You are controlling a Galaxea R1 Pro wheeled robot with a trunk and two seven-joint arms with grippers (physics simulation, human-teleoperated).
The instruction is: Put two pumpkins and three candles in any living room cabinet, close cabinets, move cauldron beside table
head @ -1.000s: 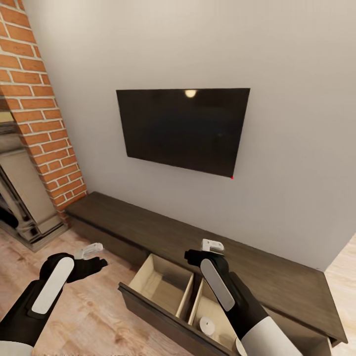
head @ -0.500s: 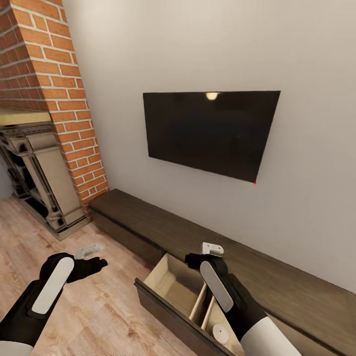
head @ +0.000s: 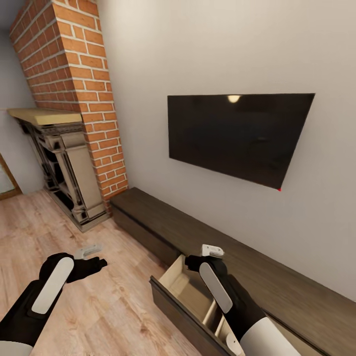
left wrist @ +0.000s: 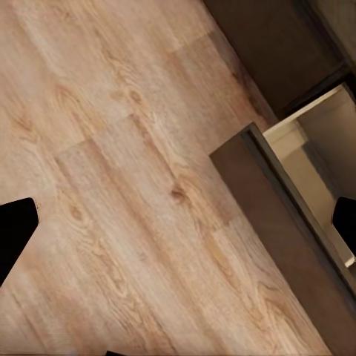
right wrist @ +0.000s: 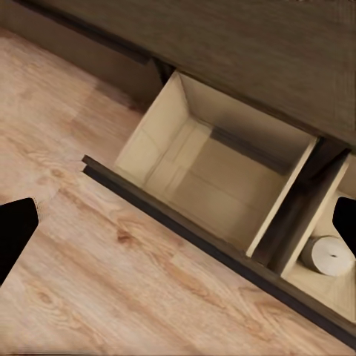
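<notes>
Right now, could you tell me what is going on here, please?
The robot faces a long, low dark-brown wooden cabinet under a wall-mounted black screen. One divided drawer is pulled open; one compartment holds a stubby grey-beige candle, the other looks empty. The left gripper and right gripper hover open, holding nothing, over the wooden floor and drawer.

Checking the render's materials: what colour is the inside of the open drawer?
Pale beige inside the open drawer, clearest in the right wrist view.
</notes>
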